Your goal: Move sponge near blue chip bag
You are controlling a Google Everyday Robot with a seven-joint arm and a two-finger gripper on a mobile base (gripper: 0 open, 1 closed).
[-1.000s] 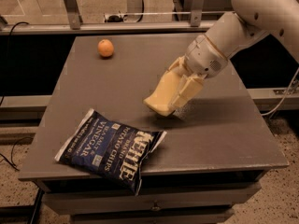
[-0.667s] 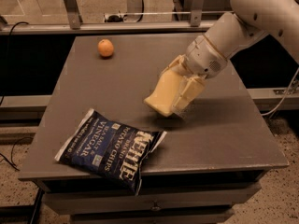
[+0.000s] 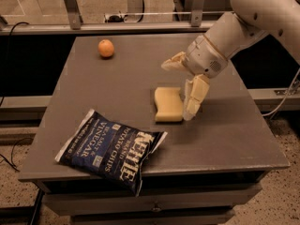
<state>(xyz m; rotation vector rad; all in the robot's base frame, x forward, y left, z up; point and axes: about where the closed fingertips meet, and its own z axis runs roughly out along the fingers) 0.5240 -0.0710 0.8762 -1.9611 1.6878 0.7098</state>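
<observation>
A: So, where is the sponge (image 3: 168, 105) sitting?

B: Flat on the table (image 3: 117, 93), right of the middle, well in from every edge. Bare tabletop lies on its left and behind it, and a strip in front.

A: Which way does it run?

B: Its long axis goes from the front edge toward the back, with the wavy sides facing left and right.

A: And the gripper (image 3: 176, 90)?

B: It hangs over the sponge's right side with its fingers spread apart and nothing held. One finger (image 3: 194, 97) reaches down past the right edge; I cannot tell if it touches.

A: The chip bag (image 3: 110, 149)?

B: Near, to the front left, with its lower corner hanging over the front edge. An orange (image 3: 106, 48) sits well apart at the back left.

A: What changed?

B: A second ago the sponge was tilted in the partly open fingers above the table.
</observation>
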